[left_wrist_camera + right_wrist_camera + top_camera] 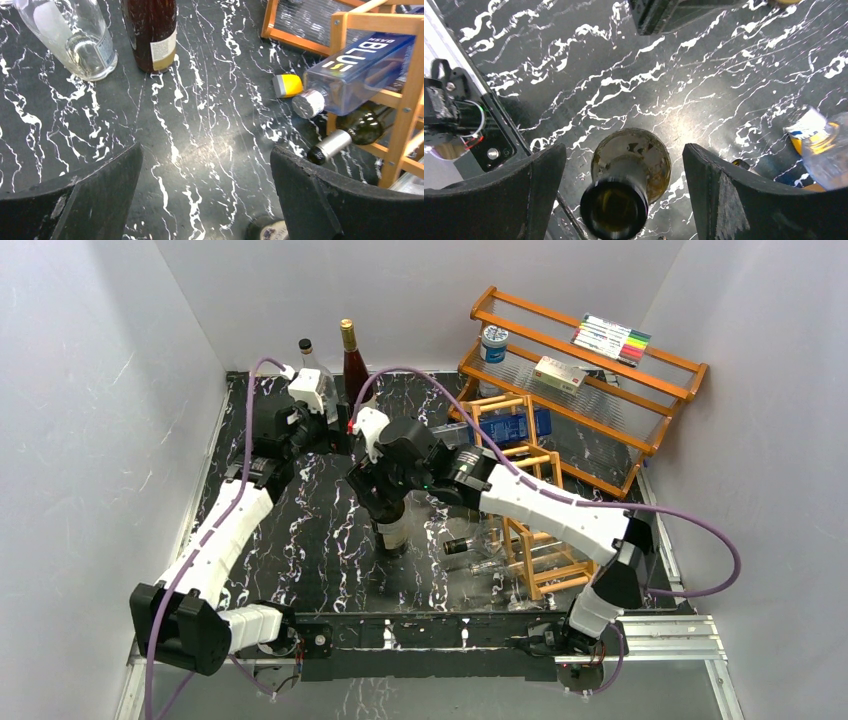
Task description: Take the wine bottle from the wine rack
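Dark green glass wine bottle (pixel 626 180) stands upright on black marbled counter (pixel 624 75), near orange-brown wooden lattice wine rack (pixel 406 120), off it. R pincer (pixel 623 152) spread either side of neck, no contact. L pincer (pixel 206 155) spread, empty. Prob. heavy, slick, breakable: grip neck.

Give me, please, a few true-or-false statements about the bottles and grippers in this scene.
1. The right gripper is open, its fingers either side of the upright wine bottle. True.
2. The left gripper holds the clear bottle. False: it is open and empty; the clear bottle stands apart on the table.
3. A blue bottle lies in the rack. True.
4. The markers lie on the table. False: they lie on the shelf's top tier.
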